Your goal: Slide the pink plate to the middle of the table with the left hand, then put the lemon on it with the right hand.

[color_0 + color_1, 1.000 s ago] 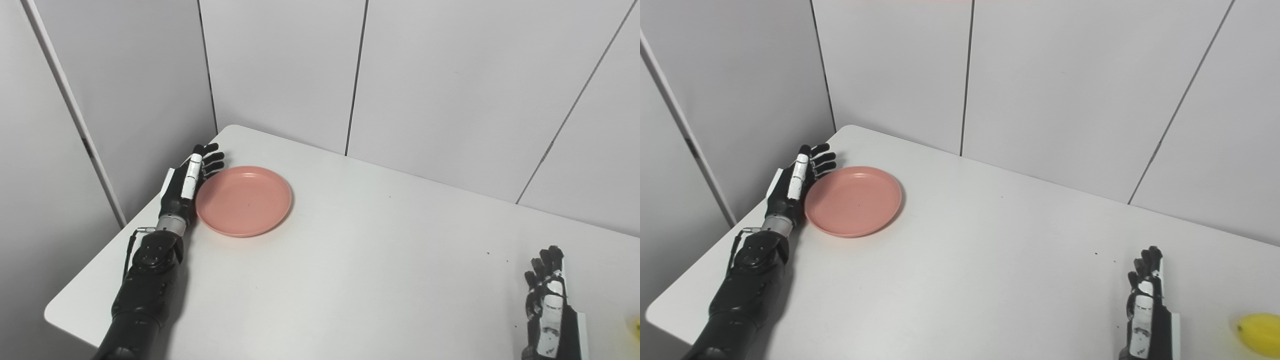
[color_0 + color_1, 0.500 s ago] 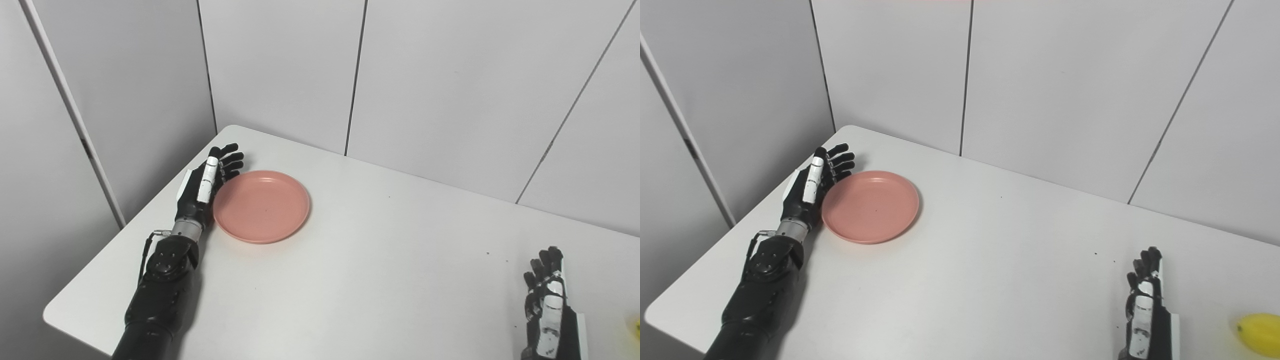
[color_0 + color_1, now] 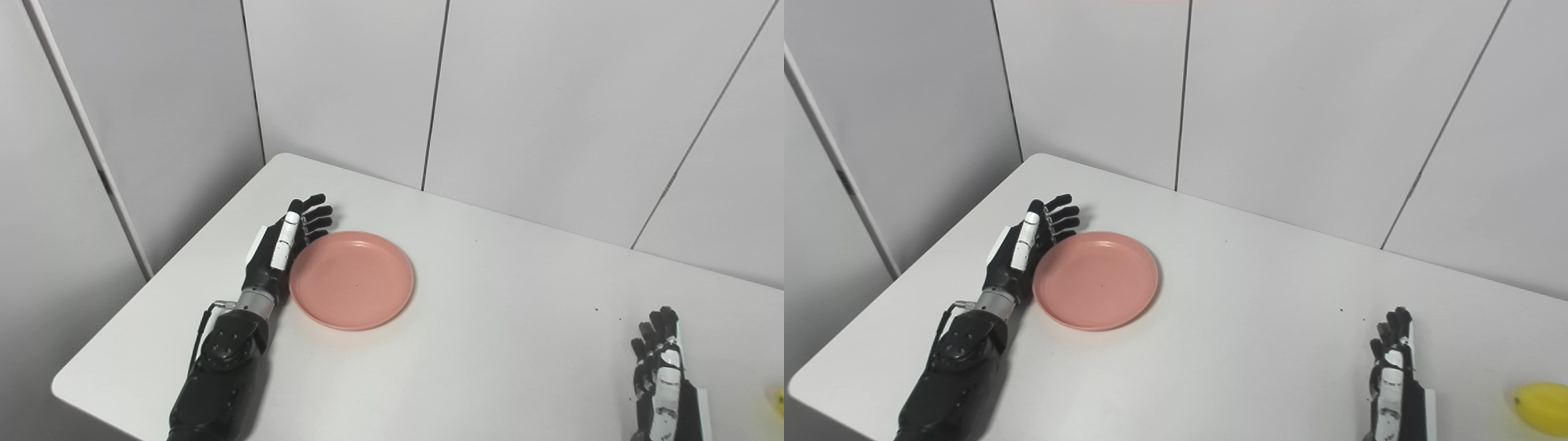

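A round pink plate (image 3: 352,278) lies flat on the left half of the white table (image 3: 502,361). My left hand (image 3: 283,245) stands on edge against the plate's left rim, open with fingers stretched out, palm touching the rim. The yellow lemon (image 3: 1542,408) rests at the far right near the table's front, only a sliver of it showing in the left eye view. My right hand (image 3: 1390,383) is open just left of the lemon, apart from it, fingers pointing away from me.
Grey wall panels (image 3: 551,98) close off the table's far and left sides. A few dark specks (image 3: 598,310) dot the table near the right hand. Bare tabletop spreads between the plate and the right hand.
My left hand has pushed the plate to the right and slightly toward me across the table. The right hand has shifted a little leftward; the lemon has stayed put.
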